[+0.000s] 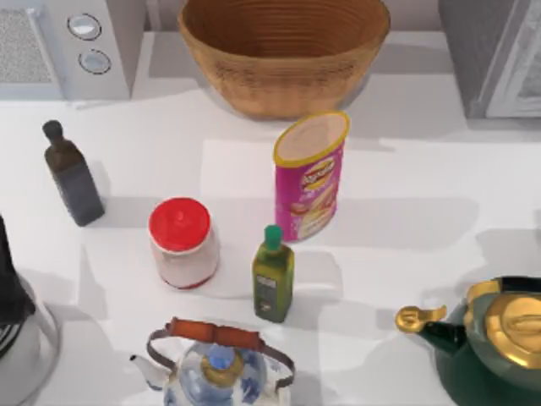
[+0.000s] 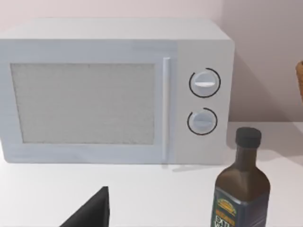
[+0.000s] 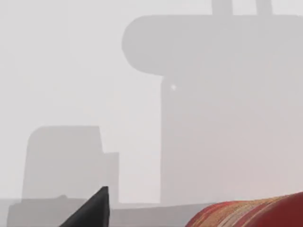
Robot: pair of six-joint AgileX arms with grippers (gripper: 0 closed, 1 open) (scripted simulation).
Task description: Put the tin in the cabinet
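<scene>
A: Tin (image 1: 311, 176) stands upright near the middle of the worktop (image 1: 423, 169), a little toward the back edge, just in front of the basket (image 1: 283, 51). Nothing holds it.

B: So which step is this?

A: I judge it is the very start, the reach is not begun. The left arm (image 1: 13, 313) is at the left edge of the worktop, near the front corner. Its wrist camera looks at the microwave (image 2: 113, 92) and a dark bottle (image 2: 241, 187). For both pincers I cannot tell if they are spread or pressed together.

B: And the cabinet?

A: Cabinet (image 1: 490, 55) is at the back right corner, its pale front panel seems closed. My guess is that the door must be opened first, or one arm opens it while the other brings the tin.

B: What does the next move need?

A: A grip on the sides of the tin, from above or from the right, because the oil bottle (image 1: 273, 275) and the red-lid jar (image 1: 183, 244) stand near it on the front side.

B: How does the tin look?

A: Tall, pink-magenta, with yellow rim and beige top, and a snack picture on its side
</scene>
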